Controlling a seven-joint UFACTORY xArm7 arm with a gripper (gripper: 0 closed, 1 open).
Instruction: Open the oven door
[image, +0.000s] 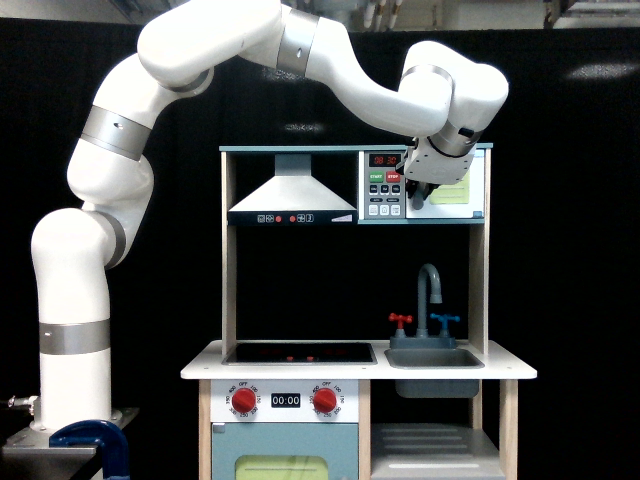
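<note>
Oven door (455, 192) sits at the top right of the toy kitchen as the exterior view sees it, a small light-grey panel with a pale yellow-green window, and from this angle I cannot tell whether it is shut or slightly ajar. The gripper (414, 192) hangs directly in front of the door's left edge, where the vertical grey handle (415, 197) shows just below the wrist; the fingers are dark and small against it, so whether they are spread or closed on the handle cannot be told, only that they are at it or touching it. The white arm (200, 60) arches over from its base at the exterior view's left and bends down to that spot. Just left of the gripper is the keypad panel (383, 185) with a red display, green and red buttons and grey keys. Further left on the same upper shelf hangs the range hood (291, 195). Below, the table (358, 368) carries a black hob (298, 353) and a grey sink (433, 358) whose inside cannot be seen; a grey faucet (429, 290) with a red and a blue tap stands behind it. Under the table are two red knobs (243, 400), a clock, and the larger blue-grey door (284, 455) with a yellow window
</note>
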